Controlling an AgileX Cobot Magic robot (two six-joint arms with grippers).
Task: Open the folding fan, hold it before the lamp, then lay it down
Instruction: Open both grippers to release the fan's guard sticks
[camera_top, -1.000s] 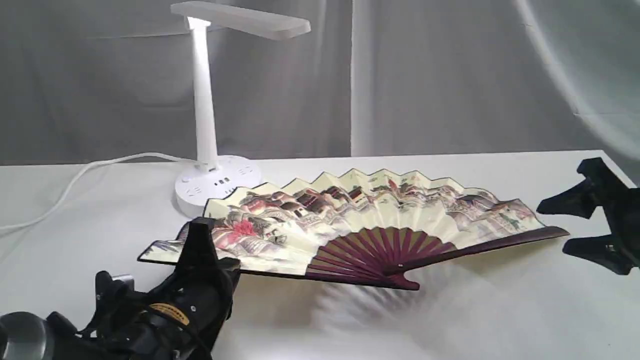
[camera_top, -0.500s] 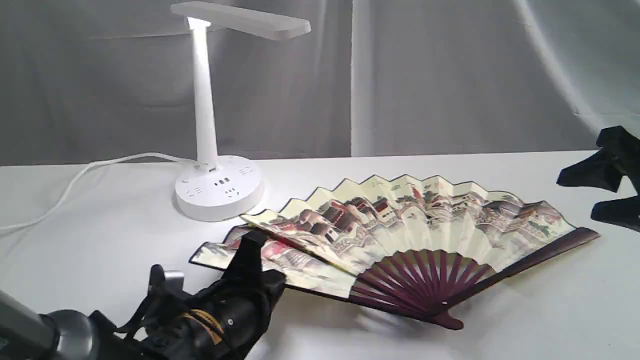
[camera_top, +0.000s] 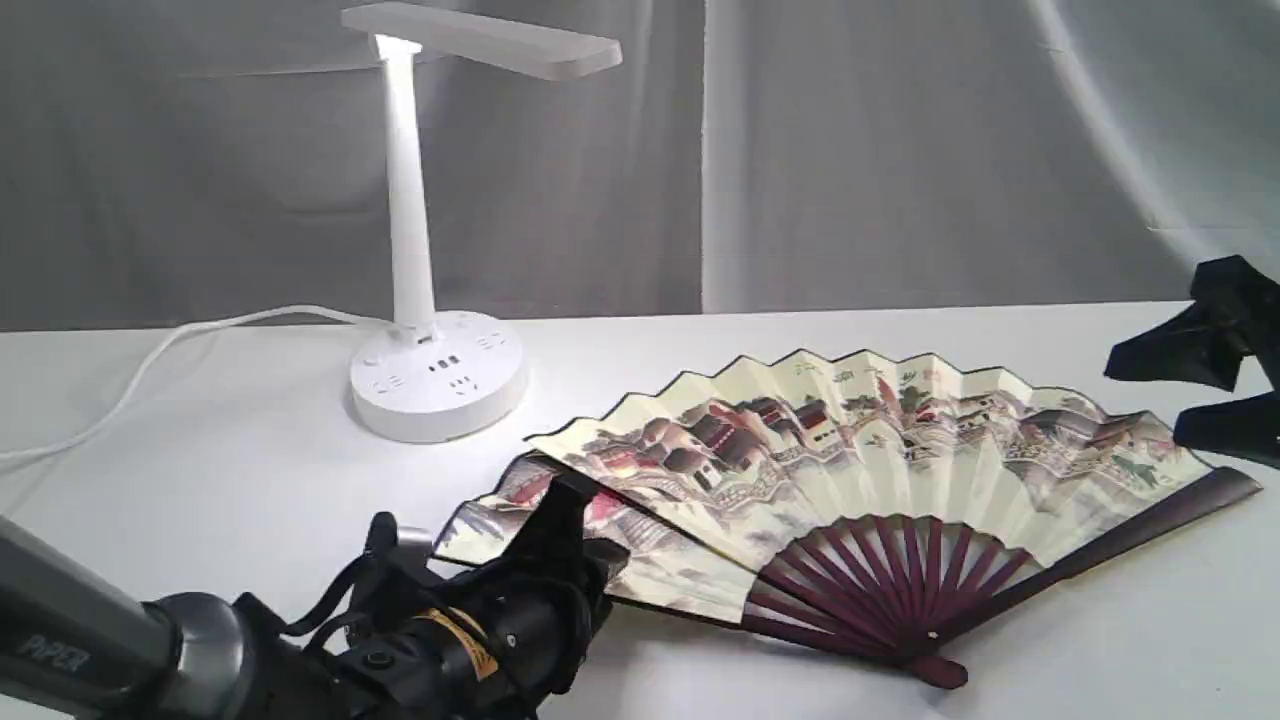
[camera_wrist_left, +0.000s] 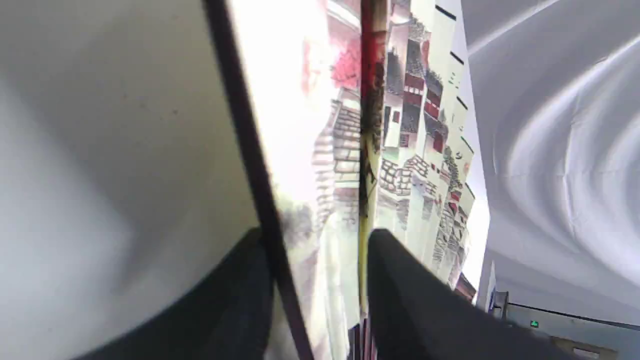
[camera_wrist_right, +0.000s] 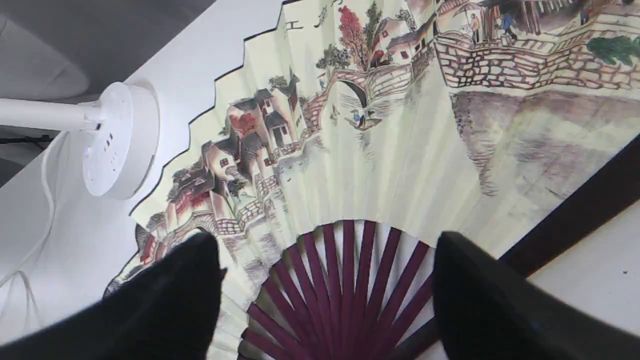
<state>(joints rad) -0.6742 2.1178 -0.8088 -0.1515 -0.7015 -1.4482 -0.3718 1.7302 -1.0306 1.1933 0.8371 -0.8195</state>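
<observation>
From across the room, the fan (camera_top: 850, 440) lies spread flat on the table (camera_top: 200, 480), near the lamp (camera_top: 410, 200) but not touching it; the laying-down looks all but done. Close up, the left pincer (camera_wrist_left: 315, 240) stands parted astride the fan's end fold, seemingly not pinching, and should back straight off. The right pincer (camera_wrist_right: 327, 240) hovers part open and empty above the ribs, with bare tabletop to the left.

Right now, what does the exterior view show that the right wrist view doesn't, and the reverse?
Only exterior: the lamp's bar head, and the left pincer at one end of the folding fan. Only right wrist: the painted bridge in clear detail. Both: the fan open on the table, the lamp's round base, the cord, the open right pincer.
</observation>
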